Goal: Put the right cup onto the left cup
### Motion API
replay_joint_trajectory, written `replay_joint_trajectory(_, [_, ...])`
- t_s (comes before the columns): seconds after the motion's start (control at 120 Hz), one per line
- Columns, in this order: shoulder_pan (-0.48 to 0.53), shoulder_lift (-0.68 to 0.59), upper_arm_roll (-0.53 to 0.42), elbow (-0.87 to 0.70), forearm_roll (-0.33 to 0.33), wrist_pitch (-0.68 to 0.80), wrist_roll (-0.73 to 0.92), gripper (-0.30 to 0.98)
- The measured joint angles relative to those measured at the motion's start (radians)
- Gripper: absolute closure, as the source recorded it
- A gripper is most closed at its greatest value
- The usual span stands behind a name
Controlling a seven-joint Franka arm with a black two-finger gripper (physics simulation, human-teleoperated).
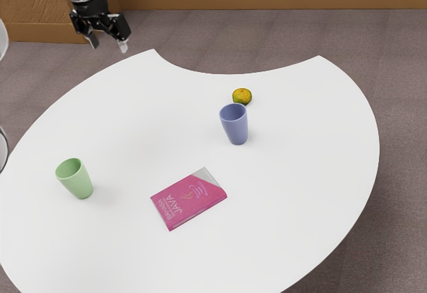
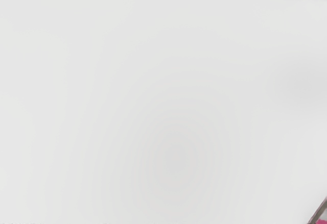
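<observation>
Your exterior view slants down toward the inward-curved edge of the table [image 1: 133, 113]. Your downward wrist view, closer, shares fruit [image 1: 242, 96] and book [image 1: 180, 206].

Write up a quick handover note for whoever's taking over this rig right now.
Gripper: open and empty, raised away from both cups.
Cups: blue cup upright beside the orange fruit, towards the exterior view's right; green cup upright at its left, with the pink book nearer the middle.
Done: no stacking; the cups stand apart.
Left: grasp the right cup, probably the blue one if sides follow the exterior view, place it onto the other, release.
</observation>
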Motion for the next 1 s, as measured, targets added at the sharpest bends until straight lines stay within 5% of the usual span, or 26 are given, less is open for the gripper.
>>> replay_joint_trajectory(0.175, [-0.003,0.014,-0.056,0.0,0.005,0.013,0.009,0.02])
replay_joint_trajectory(0.525, [0.033,0.403,-0.258,0.274,-0.004,0.134,-0.062,0.02])
replay_joint_trajectory(1.0, [0.003,0.351,-0.393,0.069,-0.035,0.228,-0.374,0.02])
